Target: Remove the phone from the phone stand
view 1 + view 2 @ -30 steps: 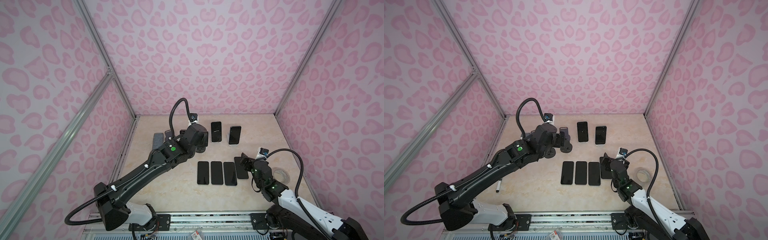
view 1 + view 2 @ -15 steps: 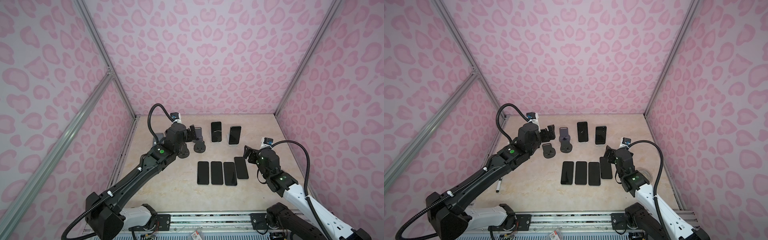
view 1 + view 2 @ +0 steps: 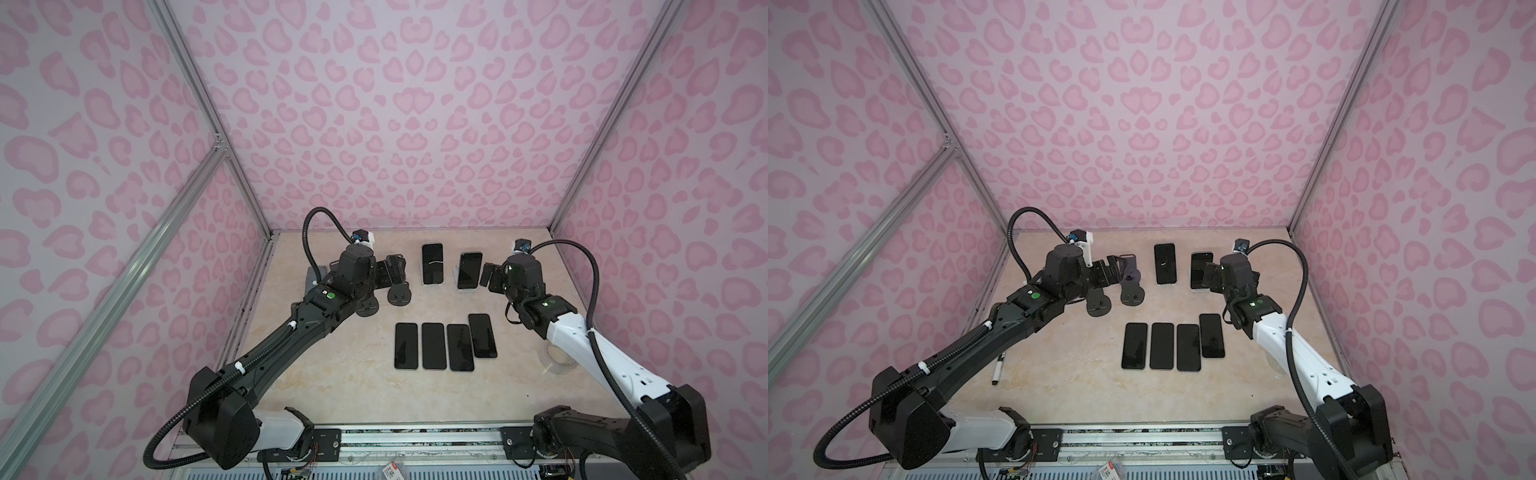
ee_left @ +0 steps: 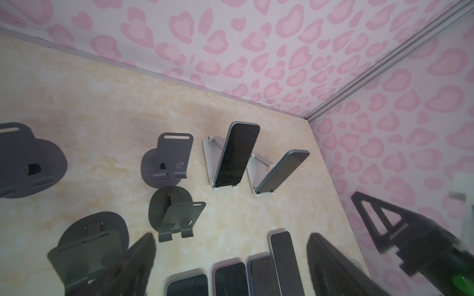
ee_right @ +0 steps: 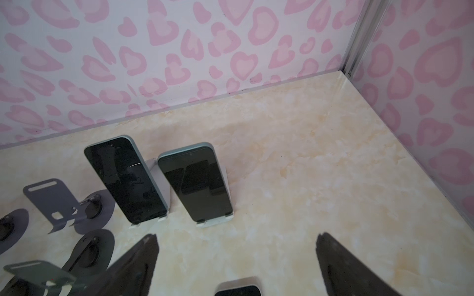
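Observation:
Two dark-screened phones lean on white stands at the back of the table: one phone (image 3: 432,264) (image 3: 1165,264) (image 4: 237,153) (image 5: 125,179) and, to its right, another phone (image 3: 469,270) (image 3: 1200,270) (image 4: 282,170) (image 5: 197,182) on its white stand (image 5: 218,220). My right gripper (image 3: 488,278) (image 3: 1210,276) (image 5: 236,256) hovers open and empty just right of that second phone. My left gripper (image 3: 392,270) (image 3: 1111,270) (image 4: 230,256) is open and empty above the dark empty stands (image 3: 400,296) (image 3: 1133,297) (image 4: 177,212).
Several phones (image 3: 434,346) (image 3: 1161,345) lie flat in a row mid-table. More dark stands (image 3: 368,307) (image 4: 87,243) sit on the left. A pen (image 3: 998,370) lies near the left wall and a clear tape roll (image 3: 559,359) under my right arm.
My left gripper opened and drew back from the dark stand. My right arm rose from the flat phones and moved to the back, beside the right-hand phone on its stand.

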`<state>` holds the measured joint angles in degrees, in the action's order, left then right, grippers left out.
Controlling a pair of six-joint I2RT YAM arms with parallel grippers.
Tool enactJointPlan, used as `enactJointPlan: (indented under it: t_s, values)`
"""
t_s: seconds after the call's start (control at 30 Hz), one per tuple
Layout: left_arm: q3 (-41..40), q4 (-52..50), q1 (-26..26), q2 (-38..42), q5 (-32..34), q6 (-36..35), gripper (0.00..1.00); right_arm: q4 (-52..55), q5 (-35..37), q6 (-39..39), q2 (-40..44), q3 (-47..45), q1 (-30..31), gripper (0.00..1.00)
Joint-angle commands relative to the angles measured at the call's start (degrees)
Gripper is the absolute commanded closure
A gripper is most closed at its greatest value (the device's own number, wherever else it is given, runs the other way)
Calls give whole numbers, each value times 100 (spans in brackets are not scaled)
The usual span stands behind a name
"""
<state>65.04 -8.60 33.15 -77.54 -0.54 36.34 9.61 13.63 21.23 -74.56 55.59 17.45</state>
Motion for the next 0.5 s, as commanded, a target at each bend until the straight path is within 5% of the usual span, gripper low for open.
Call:
enactJointPlan:
  t_s: [0.0,0.23,0.47]
  values:
    - [-43,409,-10,26,-568,0,6,10,-427,-177,-516,344,-109,2]
    - [-25,413,-36,85,-579,-273,7,289,-562,-780,-1783,1513,-105,2]
    - [-79,536,-54,66,-734,-280,8,-362,-702,-960,-2121,1531,-131,2]
